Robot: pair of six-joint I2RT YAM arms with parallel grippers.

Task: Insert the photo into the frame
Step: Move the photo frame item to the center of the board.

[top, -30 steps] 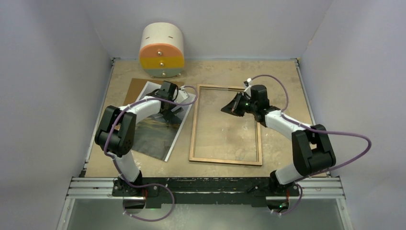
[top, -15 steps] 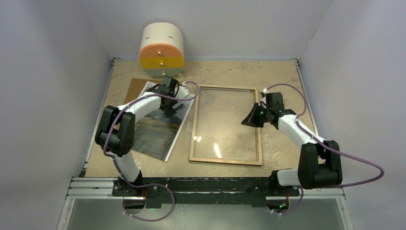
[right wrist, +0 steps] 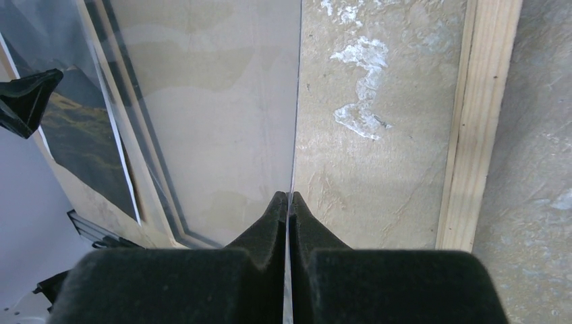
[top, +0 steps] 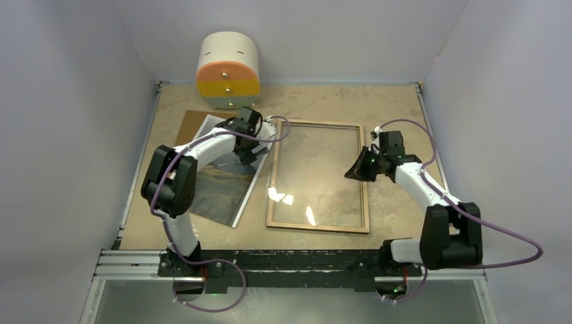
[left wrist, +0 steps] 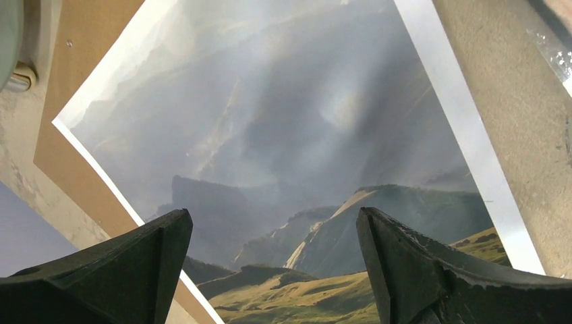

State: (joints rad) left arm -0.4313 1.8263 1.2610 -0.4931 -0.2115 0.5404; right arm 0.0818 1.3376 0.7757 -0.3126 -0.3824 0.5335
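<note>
i read this as the opening step: the frame is being readied and the photo pickup lined up, with nothing loaded yet. the frame (top: 317,227) lies flat on the desk (top: 398,108), wood side up, right of centre. the photo (top: 219,192) lies face up to its left, angled, on a brown backing board (top: 191,123). its right edge is near the frame's left rail but not on it.

my left gripper (left wrist: 270,270) hangs over the photo's far right corner with its fingers (left wrist: 121,270) spread wide, gripping nothing. my right gripper (right wrist: 289,201) sits by the frame's right rail. its fingers are clenched on what looks like the edge of the glass pane (right wrist: 216,101), a thin line running straight out from between the tips.

next, i judge, the left has to drop onto a photo edge and pinch it. a glossy sheet lying flat gives little to catch, so a corner is the likely place. the right should hold the glass steady meanwhile.

the overhead view gives the layout and shows bright glints near the frame's left rail, which suggest the pane is tilted, but it can't show the grip. the right wrist view shows that pinch. the left wrist view shows the mountain picture, its white border and the empty gap between the fingers.
</note>
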